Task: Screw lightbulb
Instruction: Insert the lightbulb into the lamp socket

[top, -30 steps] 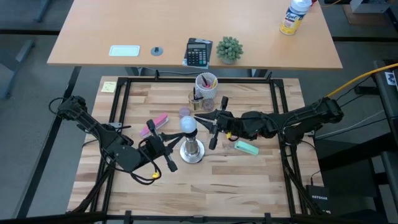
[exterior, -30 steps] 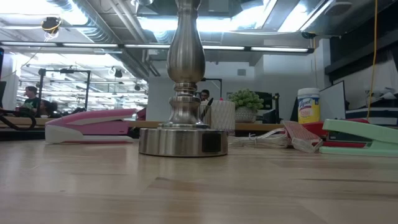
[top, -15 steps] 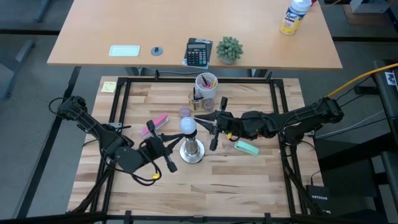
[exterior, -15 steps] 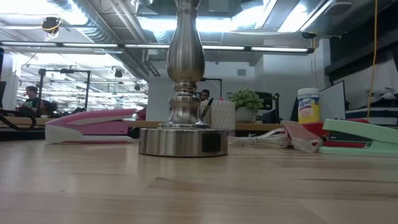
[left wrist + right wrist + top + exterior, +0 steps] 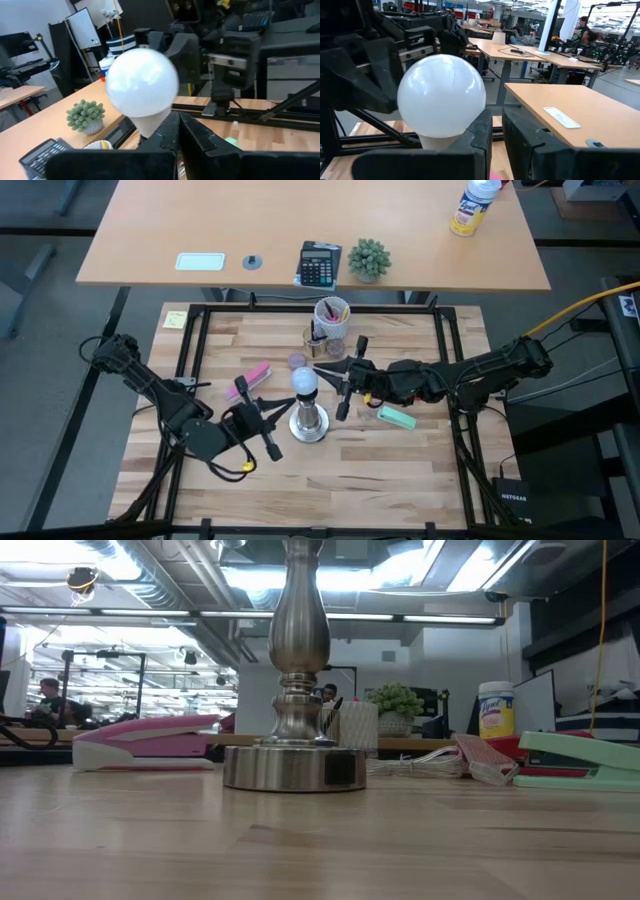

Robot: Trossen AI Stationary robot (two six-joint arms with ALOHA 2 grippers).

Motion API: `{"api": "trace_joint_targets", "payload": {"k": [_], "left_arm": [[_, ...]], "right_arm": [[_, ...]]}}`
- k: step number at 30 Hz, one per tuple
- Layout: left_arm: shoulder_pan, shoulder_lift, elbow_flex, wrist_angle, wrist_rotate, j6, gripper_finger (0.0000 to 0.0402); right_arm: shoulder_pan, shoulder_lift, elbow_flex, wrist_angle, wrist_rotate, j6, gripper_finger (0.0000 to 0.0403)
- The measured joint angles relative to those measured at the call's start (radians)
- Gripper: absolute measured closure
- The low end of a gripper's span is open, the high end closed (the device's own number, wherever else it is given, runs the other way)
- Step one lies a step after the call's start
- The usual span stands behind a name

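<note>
The white round lightbulb (image 5: 303, 381) sits upright on top of the silver metal stand (image 5: 308, 423), whose round base (image 5: 294, 766) rests on the wooden table. My left gripper (image 5: 282, 409) reaches in level from the table's near left, shut, beside the bulb's neck (image 5: 150, 125). My right gripper (image 5: 325, 374) reaches in level from the right, shut to a narrow slit with nothing in it, on the neck's other side (image 5: 437, 141). The low view shows only the stand's base and column (image 5: 300, 630), no gripper. My left gripper lies with the outer side of one shut finger (image 5: 167, 134) against the bulb's neck, just under the globe, coming in level from the near left. The bulb stands upright on the stand. My right gripper lies with the outer side of one finger (image 5: 476, 134) against the neck's opposite side, level from the right. Nothing sits between its fingers.
A pink stapler (image 5: 252, 377) lies left of the stand and a green stapler (image 5: 397, 417) right of it. A small purple cap (image 5: 297, 360) and a cup of pens (image 5: 331, 315) stand behind. The far desk holds a calculator (image 5: 319, 264) and a plant (image 5: 368, 259).
</note>
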Motion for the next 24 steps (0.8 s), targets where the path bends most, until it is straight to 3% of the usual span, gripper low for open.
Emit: {"api": "trace_joint_targets", "payload": {"k": [24], "left_arm": [[0.005, -0.001, 0.000, 0.002, -0.056, 0.055, 0.0400]], "right_arm": [[-0.001, -0.005, 0.000, 0.057, -0.093, -0.052, 0.0355]]}}
